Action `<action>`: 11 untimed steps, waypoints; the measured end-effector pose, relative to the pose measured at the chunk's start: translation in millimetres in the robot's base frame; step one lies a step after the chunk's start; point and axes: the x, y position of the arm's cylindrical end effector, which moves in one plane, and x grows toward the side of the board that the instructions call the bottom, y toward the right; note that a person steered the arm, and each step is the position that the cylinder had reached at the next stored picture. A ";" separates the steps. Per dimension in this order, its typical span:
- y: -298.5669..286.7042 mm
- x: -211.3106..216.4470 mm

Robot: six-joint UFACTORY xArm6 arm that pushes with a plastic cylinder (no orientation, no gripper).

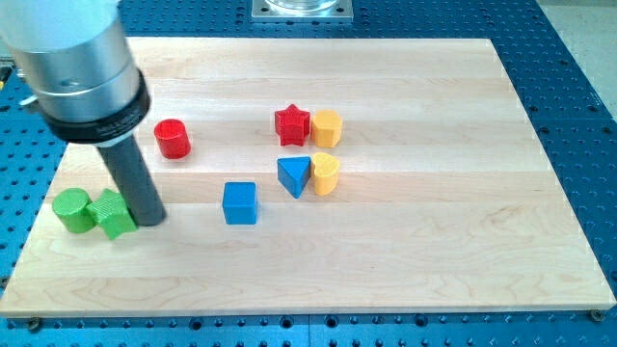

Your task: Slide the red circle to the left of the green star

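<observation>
The red circle (173,138) stands on the wooden board (434,241) at the upper left. The green star (115,214) lies near the board's left edge, lower down. A green circle (71,210) touches the star's left side. My tip (149,221) is right beside the green star, on its right, touching or nearly touching it. The red circle is above and to the right of the star, with the rod between them.
A red star (292,124) and a yellow hexagon (327,126) sit side by side near the board's middle. Below them are a blue triangle (294,175) and a yellow block (326,173). A blue cube (239,202) lies left of them.
</observation>
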 end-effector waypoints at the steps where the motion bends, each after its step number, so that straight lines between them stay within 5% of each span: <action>1: 11.2 -43.2; 3: 66.2 -120.9; 4: 17.3 -104.9; 5: -12.8 -45.9; 6: 8.9 -95.1; 8: -62.2 -75.5; 9: -39.7 -71.8; 11: -62.4 -135.5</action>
